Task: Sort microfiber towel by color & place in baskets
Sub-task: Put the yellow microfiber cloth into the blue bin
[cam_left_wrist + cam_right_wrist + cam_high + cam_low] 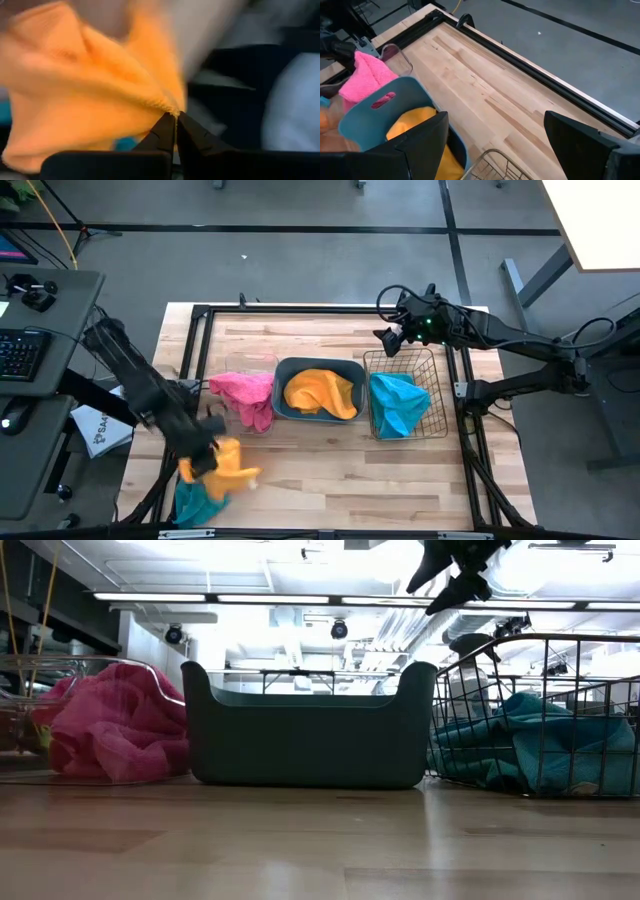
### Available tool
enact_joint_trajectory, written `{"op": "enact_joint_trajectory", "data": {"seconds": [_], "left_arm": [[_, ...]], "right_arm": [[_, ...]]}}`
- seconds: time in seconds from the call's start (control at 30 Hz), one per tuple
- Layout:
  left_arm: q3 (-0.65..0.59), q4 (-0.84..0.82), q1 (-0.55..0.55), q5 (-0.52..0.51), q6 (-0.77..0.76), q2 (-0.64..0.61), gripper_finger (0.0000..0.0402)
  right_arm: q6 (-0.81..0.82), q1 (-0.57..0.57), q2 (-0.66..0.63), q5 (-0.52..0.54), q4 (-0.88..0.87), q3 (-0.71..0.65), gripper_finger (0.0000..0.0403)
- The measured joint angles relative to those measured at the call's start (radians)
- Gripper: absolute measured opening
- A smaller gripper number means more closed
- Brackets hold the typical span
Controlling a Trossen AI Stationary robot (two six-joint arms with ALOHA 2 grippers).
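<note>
My left gripper (205, 456) is over the table's near-left corner, shut on an orange-yellow towel (230, 468). A turquoise towel (194, 502) lies just nearer, at the table's near edge. A pink towel (246, 396) fills the clear box (232, 363) and spills over its rim. Another orange-yellow towel (321, 393) lies in the dark teal tub (286, 370). A turquoise towel (397, 406) sits in the wire basket (425, 364). My right gripper (388, 336) hangs open above the basket's far-left corner, touching nothing. My left gripper pinches the orange-yellow towel between its two fingertips (165, 131), at a stitched edge (165, 106) where the cloth bunches into a point. The rest of the cloth (75, 95) spreads loosely away from the fingertips. Whether any of it rests on the table I cannot tell.
The three containers stand in a row across the table's middle: clear box on the left, tub (305, 730) in the centre, wire basket (540, 715) on the right. Bare wood (340, 480) runs along the near side. A black frame (200, 315) borders the table.
</note>
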Motion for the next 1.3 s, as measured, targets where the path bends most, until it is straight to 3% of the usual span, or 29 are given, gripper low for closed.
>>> {"op": "enact_joint_trajectory", "data": {"seconds": [0.17, 0.33, 0.47, 0.63, 0.83, 1.03, 1.17, 1.3], "left_arm": [[0.214, 0.001, 0.103, -0.223, 0.202, -0.127, 0.0001], [0.391, 0.012, 0.321, -0.428, 0.636, -0.117, 0.0000], [0.440, 0.111, 0.539, -0.446, 0.992, -0.040, 0.0000], [0.437, 0.301, 0.711, -0.346, 1.305, 0.103, 0.0000], [0.437, 0.405, 0.784, -0.186, 1.408, 0.257, 0.0000], [0.299, 0.457, 0.813, -0.287, 1.434, 0.300, 0.0000], [0.147, 0.614, 0.837, -0.295, 1.368, 0.296, 0.0000], [0.067, 0.597, 0.846, -0.277, 1.274, 0.294, 0.0000]], "right_arm": [[0.000, 0.000, 0.000, 0.000, 0.017, 0.000, 0.0325], [0.000, 0.000, 0.000, 0.000, 0.021, 0.000, 0.0325], [0.019, 0.000, 0.002, 0.000, 0.021, 0.000, 0.0325], [0.026, 0.000, 0.002, 0.002, 0.021, 0.000, 0.0325], [0.034, 0.000, 0.002, 0.039, 0.021, 0.000, 0.0325], [0.034, 0.000, 0.002, 0.050, 0.020, 0.000, 0.0325], [0.034, 0.000, 0.003, 0.050, 0.020, 0.000, 0.0325], [0.040, 0.000, 0.003, 0.050, 0.020, 0.000, 0.0325]]}}
